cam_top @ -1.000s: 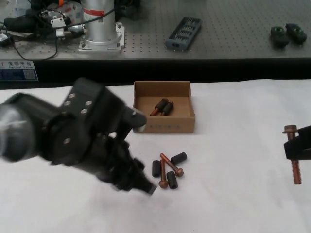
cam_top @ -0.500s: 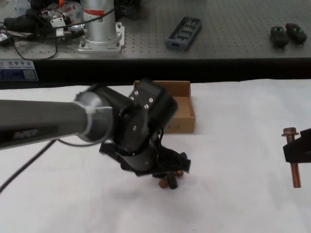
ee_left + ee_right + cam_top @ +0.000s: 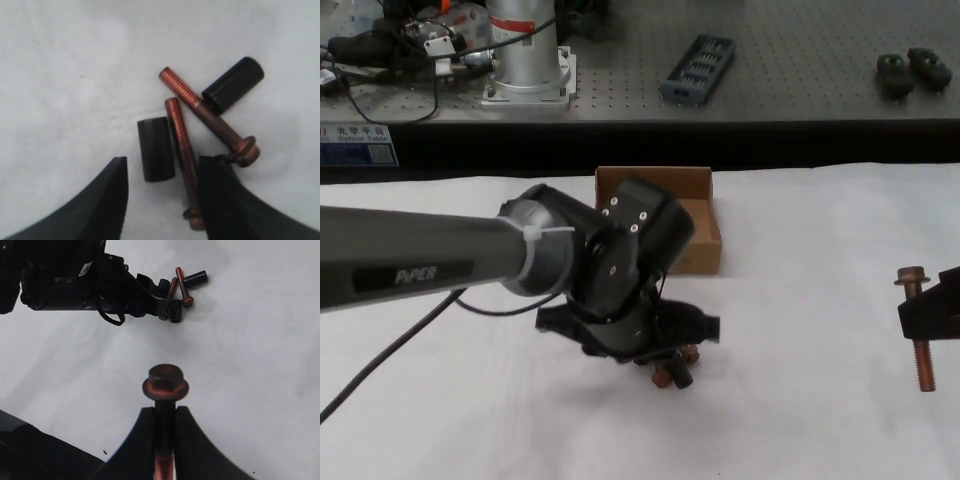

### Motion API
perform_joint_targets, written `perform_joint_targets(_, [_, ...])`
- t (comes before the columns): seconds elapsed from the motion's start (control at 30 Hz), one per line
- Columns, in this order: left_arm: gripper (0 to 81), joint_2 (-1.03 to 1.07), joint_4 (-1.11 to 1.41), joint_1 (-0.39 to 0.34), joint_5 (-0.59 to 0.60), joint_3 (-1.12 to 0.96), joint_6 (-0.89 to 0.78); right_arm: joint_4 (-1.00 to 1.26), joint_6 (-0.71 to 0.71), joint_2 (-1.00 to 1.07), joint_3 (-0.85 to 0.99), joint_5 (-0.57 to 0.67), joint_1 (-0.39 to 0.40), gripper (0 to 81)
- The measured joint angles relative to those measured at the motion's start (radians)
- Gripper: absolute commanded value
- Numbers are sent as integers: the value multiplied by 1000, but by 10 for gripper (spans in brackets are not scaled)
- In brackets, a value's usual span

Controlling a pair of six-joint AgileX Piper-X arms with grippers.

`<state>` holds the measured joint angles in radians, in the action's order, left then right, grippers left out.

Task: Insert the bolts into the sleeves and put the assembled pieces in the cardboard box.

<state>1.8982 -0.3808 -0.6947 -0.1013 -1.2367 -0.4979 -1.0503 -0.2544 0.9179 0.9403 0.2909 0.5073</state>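
Observation:
On the white cloth lies a small pile: three black sleeves and two copper bolts. My left gripper hangs open just over it, one finger on each side of one sleeve and one bolt. In the high view that gripper hides most of the pile. My right gripper is shut on a copper bolt and holds it upright, head up, at the bench's right edge. The cardboard box stands behind the left arm, which hides its inside.
Along the back runs a dark perforated board with a metal post base, a grey ribbed block, two dark pieces and cables at the left. The cloth between the pile and the right gripper is bare.
The left arm swung from the bench's left to the right and came down over the pile of bolts and sleeves. The right gripper with its bolt sank slightly.

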Motion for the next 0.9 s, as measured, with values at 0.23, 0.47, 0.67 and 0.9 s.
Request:
perform_joint_targets(0.23, [327, 0, 20, 0, -8, -9, 0, 0, 0, 0, 0, 1, 0, 20])
perform_joint_targets(0.47, [327, 0, 21, 27, -24, -9, 0, 0, 0, 0, 0, 1, 0, 20])
perform_joint_targets(0.67, [327, 0, 21, 58, -29, -10, 4, 0, 0, 0, 0, 1, 0, 20])
perform_joint_targets(0.9, [327, 26, 25, 58, 43, -12, 11, 0, 0, 0, 0, 1, 0, 20])
